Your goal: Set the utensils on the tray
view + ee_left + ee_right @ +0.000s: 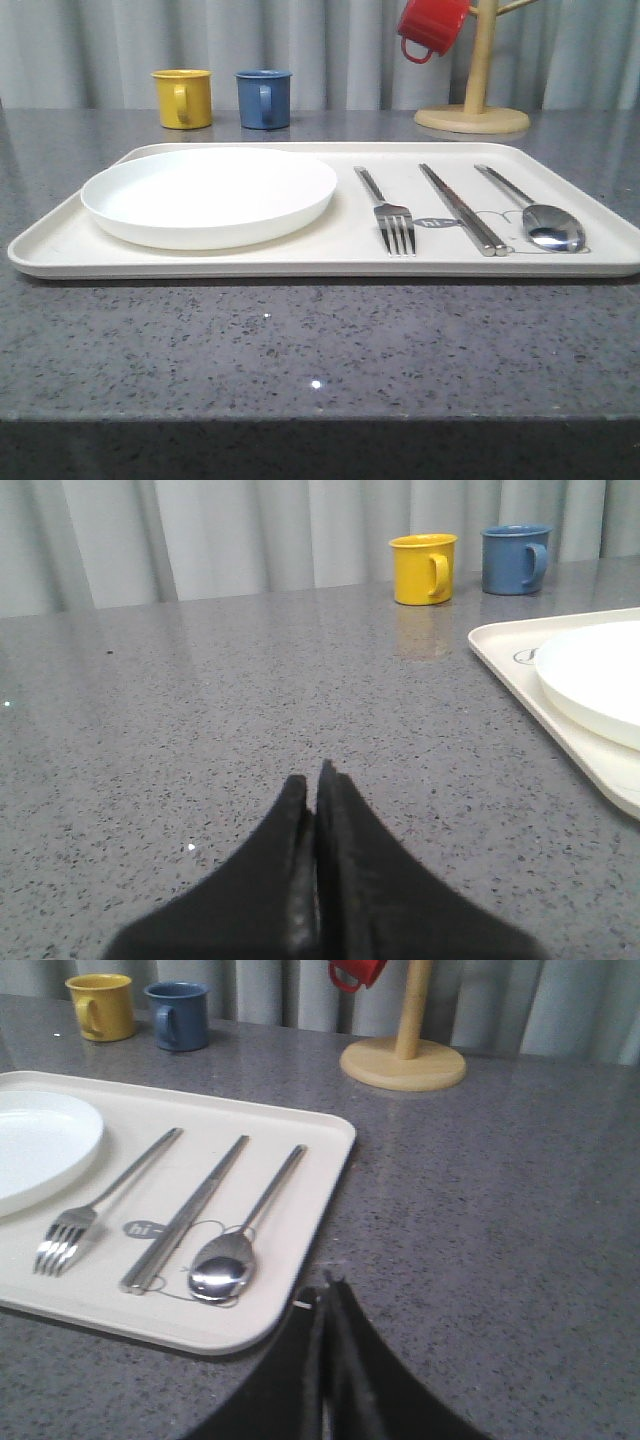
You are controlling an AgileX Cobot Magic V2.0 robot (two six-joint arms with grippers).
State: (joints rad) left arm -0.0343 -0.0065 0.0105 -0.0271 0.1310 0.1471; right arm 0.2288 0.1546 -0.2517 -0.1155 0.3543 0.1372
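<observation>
Left claw [318, 780] is hovering over bare bench [200, 730], fingers pressed together, gripping nothing, beside the tray [510, 670]. Right claw [330, 1285] is likewise pressed together and empty, sitting just off the tray's near right corner. Tray is carrying the plate [210, 195] at left, then fork [388, 215], chopsticks [462, 210] and spoon [535, 215] lying side by side, apart.

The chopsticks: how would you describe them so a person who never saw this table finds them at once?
Start at the cream tray holding the white plate. To the plate's right lie three metal utensils side by side. The chopsticks are the middle one, between fork and spoon: two flat straight sticks, without tines or bowl.
</observation>
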